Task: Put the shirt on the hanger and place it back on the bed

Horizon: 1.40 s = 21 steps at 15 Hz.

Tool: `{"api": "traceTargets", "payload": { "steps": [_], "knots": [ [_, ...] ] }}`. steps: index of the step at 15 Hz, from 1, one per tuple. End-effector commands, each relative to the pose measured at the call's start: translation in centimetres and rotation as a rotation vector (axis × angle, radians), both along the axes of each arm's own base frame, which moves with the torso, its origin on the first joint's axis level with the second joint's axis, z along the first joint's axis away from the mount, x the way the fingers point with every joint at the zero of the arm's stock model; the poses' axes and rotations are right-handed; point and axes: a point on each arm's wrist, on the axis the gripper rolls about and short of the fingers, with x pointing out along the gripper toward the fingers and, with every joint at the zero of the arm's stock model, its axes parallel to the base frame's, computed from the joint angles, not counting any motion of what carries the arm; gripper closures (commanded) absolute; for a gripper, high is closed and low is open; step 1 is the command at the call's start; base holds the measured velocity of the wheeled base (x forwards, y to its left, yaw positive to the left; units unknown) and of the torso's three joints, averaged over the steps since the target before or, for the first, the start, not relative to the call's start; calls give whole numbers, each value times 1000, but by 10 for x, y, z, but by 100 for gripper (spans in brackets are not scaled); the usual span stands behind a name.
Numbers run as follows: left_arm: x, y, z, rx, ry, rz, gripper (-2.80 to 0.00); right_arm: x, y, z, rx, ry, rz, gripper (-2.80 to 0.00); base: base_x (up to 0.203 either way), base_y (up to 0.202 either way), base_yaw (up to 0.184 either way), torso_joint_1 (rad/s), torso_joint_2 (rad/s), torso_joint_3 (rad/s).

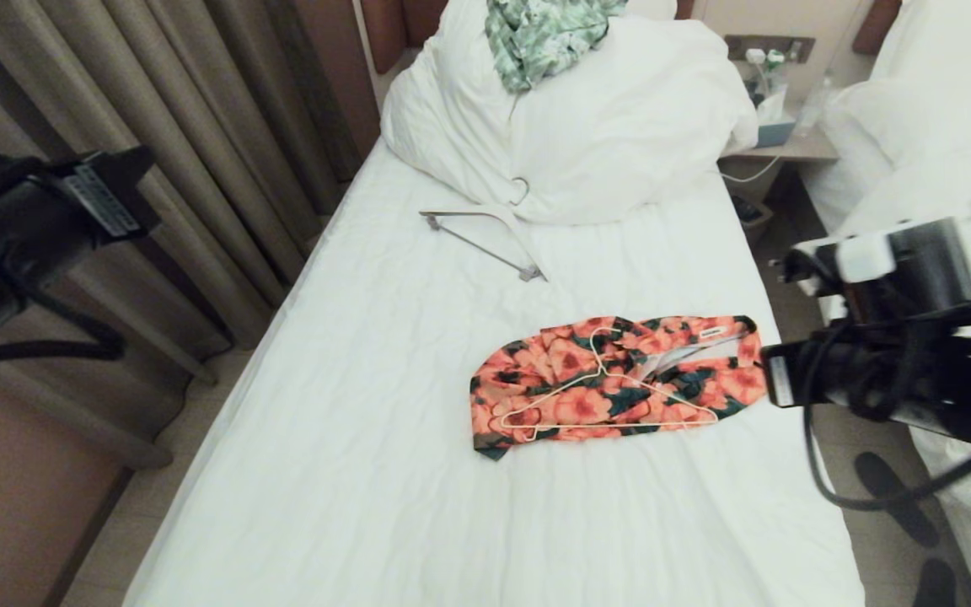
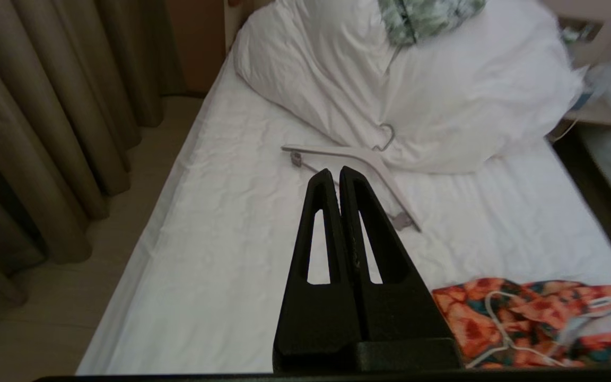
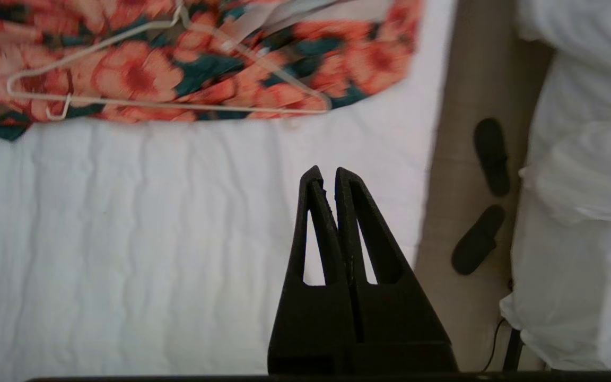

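Note:
The shirt [image 1: 570, 405] lies bunched on the bed's [image 1: 351, 438] white sheet, toward its right edge. The hanger [image 1: 602, 367], thin and white, rests on top of the shirt with its hook toward the pillows. Both show in the left wrist view, shirt [image 2: 539, 313] and hanger [image 2: 496, 318], and in the right wrist view, shirt [image 3: 141, 74] and hanger [image 3: 178, 104]. My left gripper [image 2: 335, 172] is shut and empty, raised over the bed's left part. My right gripper [image 3: 325, 172] is shut and empty, above bare sheet near the right edge, apart from the shirt.
A thicker grey-white hanger [image 1: 494, 232] lies below the piled pillows [image 1: 620, 135], which carry a green leafy garment [image 1: 544, 34]. Curtains [image 1: 157, 126] hang on the left. A nightstand [image 1: 780, 147], another bed [image 1: 941, 101] and dark slippers [image 3: 491, 154] are on the right.

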Motion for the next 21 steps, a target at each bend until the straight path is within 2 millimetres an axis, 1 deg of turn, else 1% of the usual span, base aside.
{"api": "traceTargets", "payload": {
  "steps": [1, 4, 5, 7, 9, 10, 11, 13, 15, 17, 20, 21],
  "knots": [
    [-75, 12, 3, -51, -123, 30, 0, -62, -36, 39, 64, -169, -25, 0, 0, 0, 0, 0, 0, 0],
    [-136, 23, -17, -88, -187, 105, 0, -140, -83, 56, 77, -358, -107, 0, 0, 0, 0, 0, 0, 0],
    [-157, 26, -23, -97, -196, 128, 0, -162, -94, 57, 78, -416, -142, 0, 0, 0, 0, 0, 0, 0],
    [-195, 30, -45, -104, -169, 170, 0, -205, -108, 52, 76, -508, -205, 0, 0, 0, 0, 0, 0, 0],
    [-215, 32, -67, -104, -141, 230, 0, -234, -114, 43, 71, -567, -250, 0, 0, 0, 0, 0, 0, 0],
    [-222, 31, -79, -100, -135, 252, 0, -247, -116, 37, 72, -595, -263, 0, 0, 0, 0, 0, 0, 0],
    [-224, 31, -94, -94, -116, 262, 0, -260, -117, 29, 72, -619, -275, 0, 0, 0, 0, 0, 0, 0],
    [-228, 30, -118, -82, -81, 260, 0, -280, -119, 10, 72, -643, -287, 0, 0, 0, 0, 0, 0, 0],
    [-230, 29, -144, -11, -39, 224, 0, -288, -117, -11, 76, -641, -274, 0, 0, 0, 0, 0, 0, 0],
    [-229, 28, -168, 59, -9, 185, 0, -298, -113, -29, 93, -670, -175, 0, 0, 0, 0, 0, 0, 0],
    [-226, 25, -195, 134, 12, 62, 0, -297, -109, -73, 107, -636, -47, 0, 0, 0, 0, 0, 0, 0],
    [-225, 24, -201, 182, 28, 39, 0, -295, -107, -86, 111, -627, 3, 0, 0, 0, 0, 0, 0, 0]
  ]
}}
